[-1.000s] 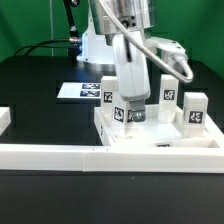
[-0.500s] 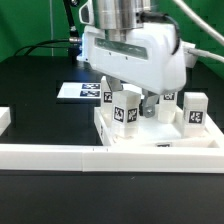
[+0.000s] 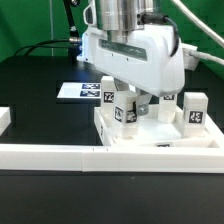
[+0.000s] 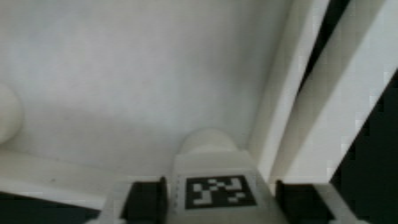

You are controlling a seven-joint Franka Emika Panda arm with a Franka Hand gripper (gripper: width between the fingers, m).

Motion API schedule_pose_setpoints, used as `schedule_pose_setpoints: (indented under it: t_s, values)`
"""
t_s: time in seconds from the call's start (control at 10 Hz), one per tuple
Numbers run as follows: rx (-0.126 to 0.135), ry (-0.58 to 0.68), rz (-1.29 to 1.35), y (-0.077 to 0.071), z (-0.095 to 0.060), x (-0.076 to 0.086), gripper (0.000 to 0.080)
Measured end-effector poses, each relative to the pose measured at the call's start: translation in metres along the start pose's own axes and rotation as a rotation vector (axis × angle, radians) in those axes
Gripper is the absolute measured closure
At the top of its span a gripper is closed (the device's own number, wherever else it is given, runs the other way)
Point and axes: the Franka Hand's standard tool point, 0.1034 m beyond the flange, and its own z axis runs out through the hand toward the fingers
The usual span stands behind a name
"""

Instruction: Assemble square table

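Observation:
The white square tabletop [image 3: 150, 143] lies at the exterior view's right, against the low border wall. My gripper [image 3: 128, 103] hangs over its near-left corner and is shut on a white tagged leg [image 3: 124, 113] that stands upright on the tabletop. Three more tagged legs stand upright on it: one behind [image 3: 107, 90], one beside my hand [image 3: 168, 101], one at the far right [image 3: 195, 110]. In the wrist view the held leg [image 4: 217, 185] sits between my dark fingers [image 4: 146, 203], above the tabletop's flat surface [image 4: 125, 90] and close to its raised rim [image 4: 294, 80].
The long low white border wall [image 3: 60, 155] runs along the front. The marker board [image 3: 78, 92] lies flat behind the tabletop. The wall's short side piece [image 3: 5, 118] is at the exterior view's left edge. Black cables trail at the back.
My hand has turned about its vertical axis, now showing its broad side, but the held leg has not turned with it. The other legs and the tabletop have not moved.

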Motion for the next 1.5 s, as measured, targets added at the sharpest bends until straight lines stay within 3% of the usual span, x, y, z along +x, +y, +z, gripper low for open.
schedule_pose_setpoints:
  t_s: [0.4, 0.7, 1.0, 1.3, 1.5]
  values:
    - [0.001, 0.001, 0.262, -0.001, 0.001, 0.001, 0.0511]
    - [0.031, 0.002, 0.637, -0.009, 0.000, 0.011, 0.0511]
    - [0.086, -0.036, 1.039, -0.016, 0.001, 0.010, 0.0511]
    - [0.085, -0.033, 0.996, -0.015, 0.001, 0.009, 0.0509]
    - [0.022, -0.029, 0.623, -0.010, 0.002, 0.002, 0.0212]
